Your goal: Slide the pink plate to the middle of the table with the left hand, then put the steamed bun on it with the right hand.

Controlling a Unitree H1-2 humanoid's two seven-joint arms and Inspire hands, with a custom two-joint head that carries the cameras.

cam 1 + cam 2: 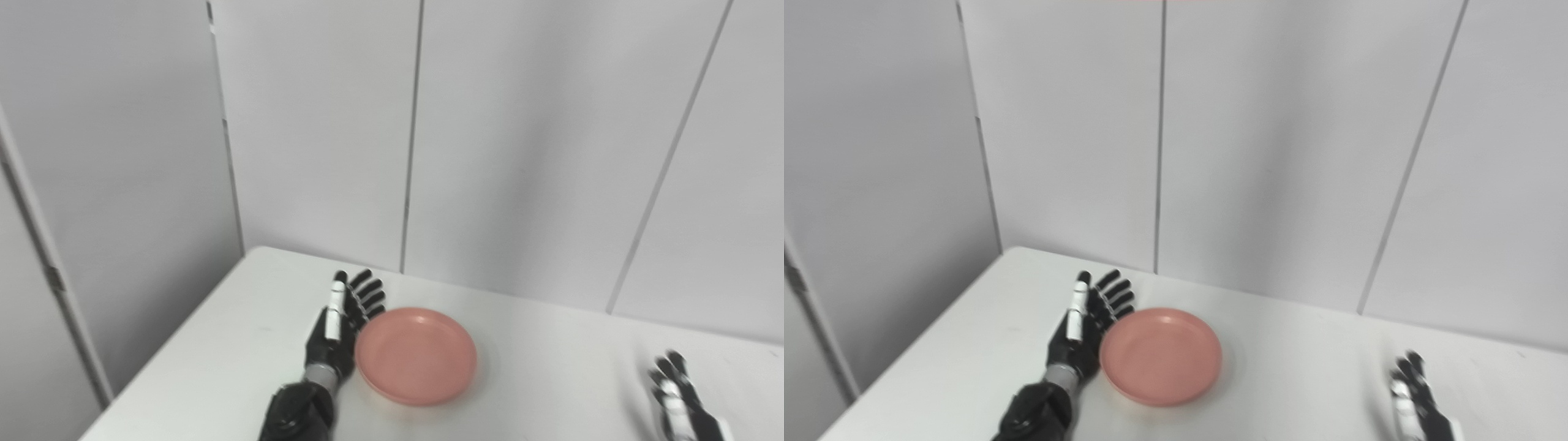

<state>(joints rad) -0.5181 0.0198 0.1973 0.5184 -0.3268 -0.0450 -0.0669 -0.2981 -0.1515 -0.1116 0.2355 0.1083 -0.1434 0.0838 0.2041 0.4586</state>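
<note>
Left eye view puts the right hand (677,398) nearest, at the bottom right edge of the white table (214,343), fingers apart and holding nothing, partly cut off by the frame. Farther in, the left hand (340,324) stands on edge with fingers stretched out and spread, palm side against the left rim of the pink plate (416,355), gripping nothing. That plate lies flat and bare on the table's left-centre. Behind stand grey wall panels (520,153). No bun shows.
</note>
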